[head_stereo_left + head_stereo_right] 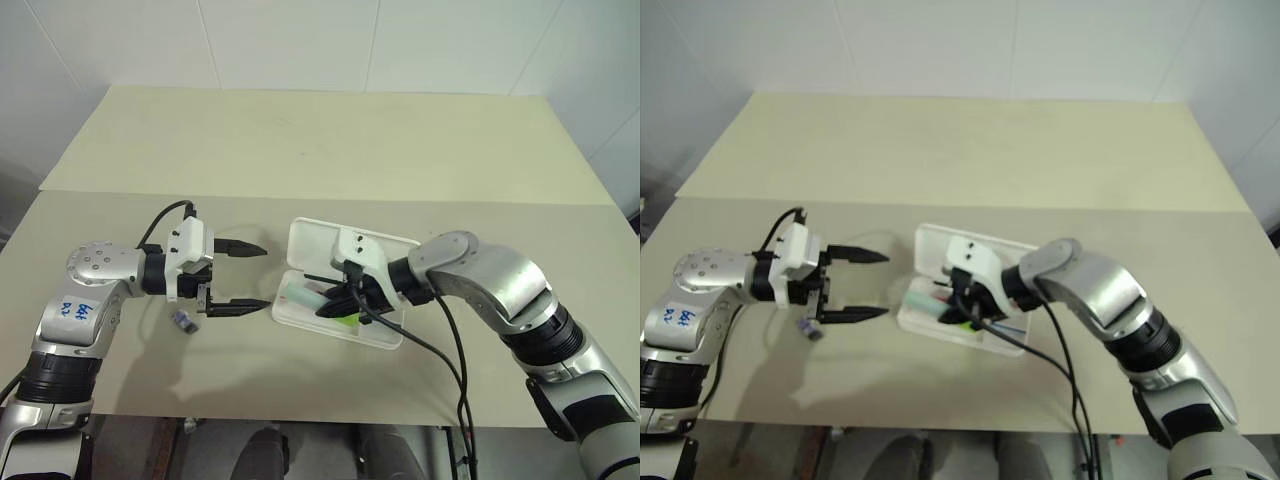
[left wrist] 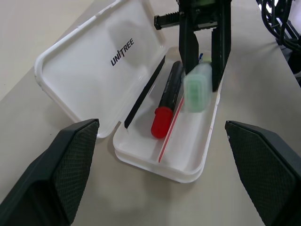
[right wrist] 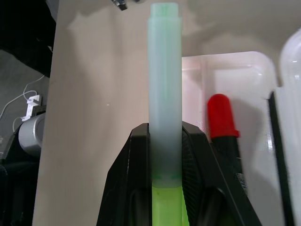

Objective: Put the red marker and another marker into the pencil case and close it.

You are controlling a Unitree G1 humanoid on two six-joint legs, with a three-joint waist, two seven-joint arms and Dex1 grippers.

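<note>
Pencil case [image 2: 89, 61] white, lid open, red marker [image 2: 167, 101] inside; your right gripper [image 3: 164, 141] clamps mint-green highlighter [image 3: 164, 70] over it; left gripper [image 1: 240, 277] spread wide beside.

The pencil case [image 2: 89, 61] is plain white inside and out, with a small dark "UNITREE" print on the inner face of its open lid and a thin red line [image 2: 170, 129] along the floor of the tray, beside a black strip [image 2: 144, 94]. The red marker [image 2: 168, 104] has a glossy black barrel and a bright red cap. The highlighter [image 3: 164, 70] is pale, translucent mint green over most of its length, turning vivid lime green at the end between the black fingers [image 3: 136, 183] of the right gripper [image 3: 165, 136]. The left gripper [image 1: 250, 276] has black fingers with a fine cross-hatched texture and a white housing behind them. The table [image 1: 330, 140] is pale yellowish beige at the back and greyer beige at the front. A small grey-blue stub [image 1: 184, 320] lies near its front edge.
</note>
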